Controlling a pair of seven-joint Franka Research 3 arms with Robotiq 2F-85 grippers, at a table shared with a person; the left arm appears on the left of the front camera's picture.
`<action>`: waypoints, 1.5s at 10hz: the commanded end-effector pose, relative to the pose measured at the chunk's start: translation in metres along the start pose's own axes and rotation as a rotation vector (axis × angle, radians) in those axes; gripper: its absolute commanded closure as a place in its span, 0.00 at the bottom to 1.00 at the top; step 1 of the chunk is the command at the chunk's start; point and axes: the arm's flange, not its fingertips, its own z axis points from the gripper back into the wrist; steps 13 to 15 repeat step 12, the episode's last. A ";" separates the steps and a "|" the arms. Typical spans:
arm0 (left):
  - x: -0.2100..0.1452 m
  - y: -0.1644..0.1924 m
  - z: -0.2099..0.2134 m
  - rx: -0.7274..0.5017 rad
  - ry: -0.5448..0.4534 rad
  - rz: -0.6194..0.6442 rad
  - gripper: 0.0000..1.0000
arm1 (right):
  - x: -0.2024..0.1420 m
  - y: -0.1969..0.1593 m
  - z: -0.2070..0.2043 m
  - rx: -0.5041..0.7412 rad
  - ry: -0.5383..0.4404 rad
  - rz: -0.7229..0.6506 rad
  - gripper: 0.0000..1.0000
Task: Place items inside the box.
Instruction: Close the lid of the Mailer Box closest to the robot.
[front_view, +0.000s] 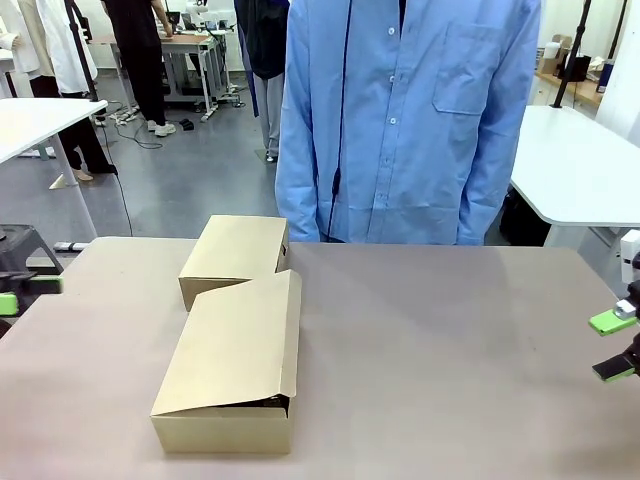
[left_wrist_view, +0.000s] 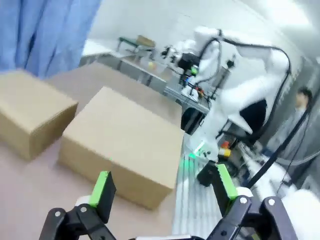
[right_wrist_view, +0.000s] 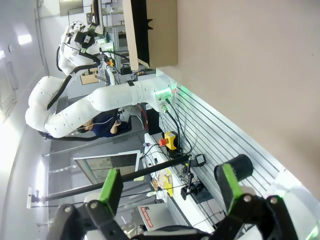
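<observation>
**A:** How do your hands stand?

**B:** From the front, my right gripper (front_view: 616, 346) sits at the right edge of the table (front_view: 450, 350), its two green pads apart with nothing between them. My left gripper (front_view: 8, 296) barely pokes in at the left edge; one green pad shows there, so from this side I cannot tell its state.

**A:** And the boxes?

**B:** Two brown cardboard boxes lie left of the middle. The nearer box (front_view: 232, 370) has its lid flap down at a slant, leaving a dark slit at the front right corner. Something dark sits inside, but I cannot make out what. The farther box (front_view: 235, 255) is closed and touches the nearer one's back edge. A person in a blue shirt (front_view: 405, 120) stands at the far side, just behind the table.

**A:** What about your left wrist?

**B:** Here my left gripper (left_wrist_view: 162, 187) has its fingers (left_wrist_view: 102, 190) spread wide and empty, well above the table. Beyond them are the nearer box (left_wrist_view: 122, 142) and the farther box (left_wrist_view: 32, 112), with the blue shirt (left_wrist_view: 45, 30) behind.

**A:** The right wrist?

**B:** My right gripper (right_wrist_view: 170, 187) is likewise spread and holds nothing. The view is rolled sideways; the table (right_wrist_view: 250, 65) runs up the right side, and one box (right_wrist_view: 152, 30) shows at the top. My left arm (right_wrist_view: 95, 105) stretches across beyond the table edge.
</observation>
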 end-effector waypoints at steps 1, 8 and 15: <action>0.013 0.006 -0.002 0.027 -0.024 0.450 0.00 | 0.000 0.002 -0.001 0.014 -0.012 -0.005 0.00; -0.006 0.018 0.004 0.009 0.007 0.466 0.00 | 0.000 0.002 -0.001 0.014 -0.012 -0.005 0.00; -0.006 0.018 0.004 0.009 0.007 0.466 0.00 | 0.000 0.002 -0.001 0.014 -0.012 -0.005 0.00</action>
